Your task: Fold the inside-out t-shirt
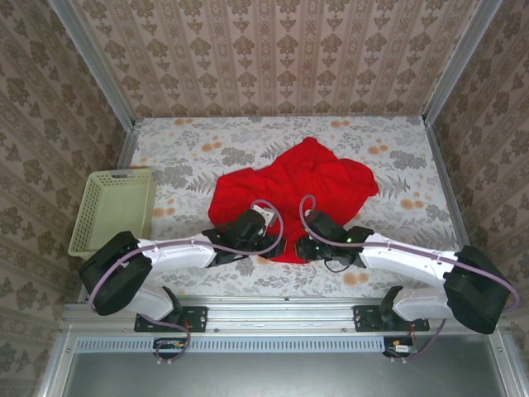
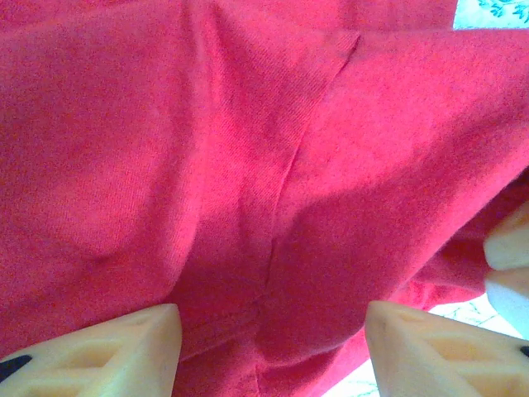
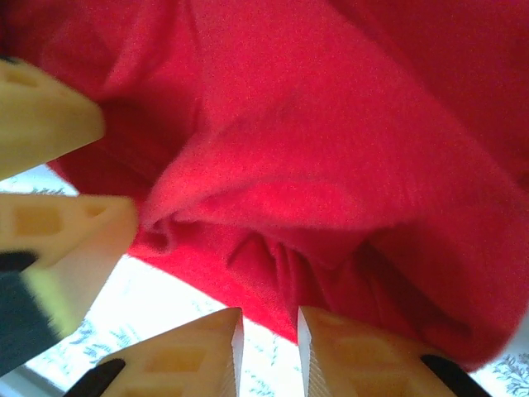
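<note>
While the red t-shirt (image 1: pixel 293 194) lies crumpled in the middle of the flowered surface (image 1: pixel 397 165), both pincers sit at its near hem, so I judge the step in hand to be taking hold to spread it flat. The left pincer (image 2: pixel 270 318) is released, fingers wide with cloth between them. The right pincer (image 3: pixel 269 314) is drawn nearly together on nothing, with bare surface showing through the slit. Next, each must pinch the hem, then draw apart. No label or writing is readable.

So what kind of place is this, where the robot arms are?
Probably a robot practice booth dressed like a home: wallpapered walls, a flowery tablecloth, and two robot arms bolted to a metal rail.
</note>
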### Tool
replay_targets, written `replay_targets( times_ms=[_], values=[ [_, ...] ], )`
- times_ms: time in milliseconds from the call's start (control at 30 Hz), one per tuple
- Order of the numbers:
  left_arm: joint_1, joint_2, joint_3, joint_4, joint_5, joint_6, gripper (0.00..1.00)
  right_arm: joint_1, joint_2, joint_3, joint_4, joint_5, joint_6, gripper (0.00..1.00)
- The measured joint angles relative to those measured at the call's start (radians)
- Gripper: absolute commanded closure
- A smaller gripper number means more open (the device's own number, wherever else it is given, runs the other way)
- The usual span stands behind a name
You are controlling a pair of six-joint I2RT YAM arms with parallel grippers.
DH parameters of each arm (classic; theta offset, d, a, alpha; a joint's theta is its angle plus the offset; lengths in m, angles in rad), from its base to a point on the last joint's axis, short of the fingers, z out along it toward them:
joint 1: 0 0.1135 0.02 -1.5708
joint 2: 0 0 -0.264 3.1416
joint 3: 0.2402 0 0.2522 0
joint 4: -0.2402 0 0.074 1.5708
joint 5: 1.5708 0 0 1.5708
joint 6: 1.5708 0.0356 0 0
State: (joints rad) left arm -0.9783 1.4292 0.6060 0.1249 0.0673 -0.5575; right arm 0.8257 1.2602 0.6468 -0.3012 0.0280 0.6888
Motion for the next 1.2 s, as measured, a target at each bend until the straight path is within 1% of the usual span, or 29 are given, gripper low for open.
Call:
replay_targets(
  times_ms=[167, 467, 633, 933, 1200],
  values=[
    [0.011, 0.0, -0.016, 0.007, 0.001, -0.011, 0.38, -0.032, 0.037, 0.0, 0.016, 0.039, 0.004, 0.69],
    [0.011, 0.0, -0.018, 0.018, 0.008, -0.015, 0.37, -0.042, 0.114, 0.01, 0.073, 0.056, 0.004, 0.69],
    [0.011, 0.0, -0.024, 0.026, 0.009, -0.019, 0.37, -0.045, 0.115, 0.039, 0.077, 0.084, 0.002, 0.66],
    [0.011, 0.0, -0.037, 0.037, 0.014, -0.025, 0.36, -0.047, 0.116, 0.08, 0.079, 0.119, -0.005, 0.66],
    [0.011, 0.0, -0.044, 0.041, 0.014, -0.026, 0.36, -0.047, 0.185, 0.093, 0.078, 0.126, -0.008, 0.72]
  ],
)
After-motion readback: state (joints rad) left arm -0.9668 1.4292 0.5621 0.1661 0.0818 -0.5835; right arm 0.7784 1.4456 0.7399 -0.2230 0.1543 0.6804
